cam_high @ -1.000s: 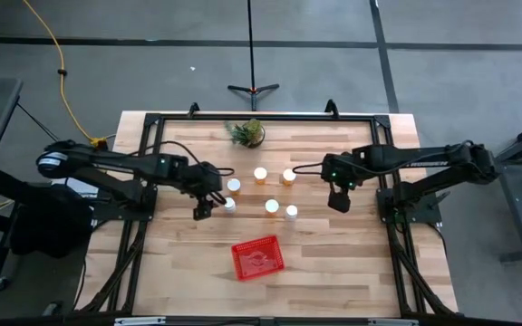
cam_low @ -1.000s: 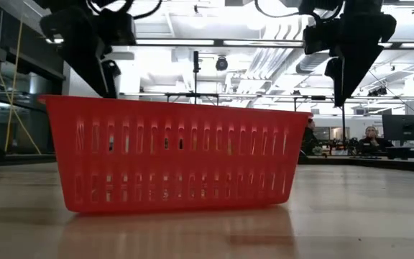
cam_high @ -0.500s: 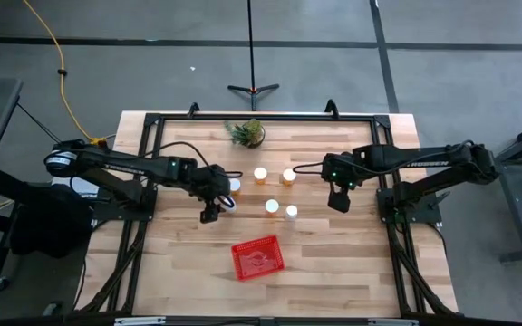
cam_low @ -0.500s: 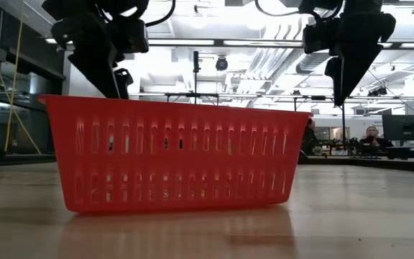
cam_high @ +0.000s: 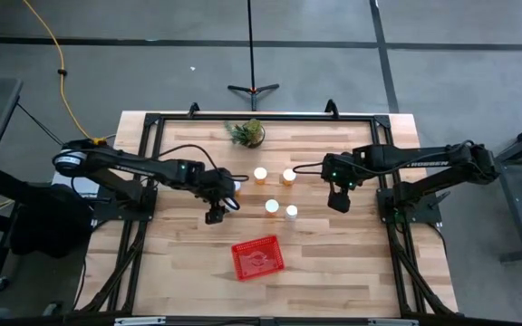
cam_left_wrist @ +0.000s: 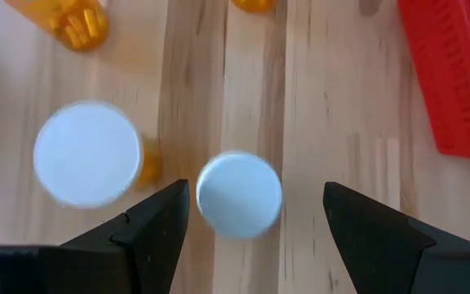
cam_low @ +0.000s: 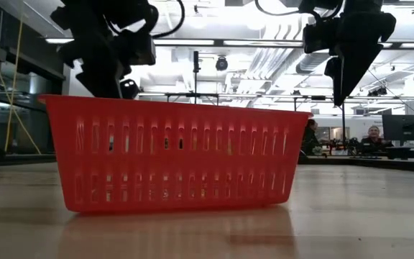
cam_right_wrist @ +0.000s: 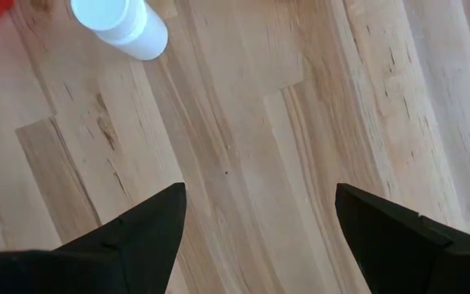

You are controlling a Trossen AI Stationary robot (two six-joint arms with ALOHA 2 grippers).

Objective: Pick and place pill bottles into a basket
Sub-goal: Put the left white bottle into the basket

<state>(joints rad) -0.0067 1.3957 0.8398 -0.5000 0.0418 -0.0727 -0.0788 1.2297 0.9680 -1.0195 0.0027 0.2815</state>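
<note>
Your left gripper [cam_left_wrist: 255, 216] hung with jaws spread over an upright pill bottle [cam_left_wrist: 239, 194], white cap toward the wrist camera, long axis vertical. You needed to centre on that cap and descend straight, clear of the neighbouring bottle [cam_left_wrist: 88, 153]. The basket [cam_high: 257, 257] sat nearer the front edge. Your right gripper [cam_high: 338, 201] waited, jaws apart and empty, over bare table [cam_right_wrist: 243, 163].
</note>
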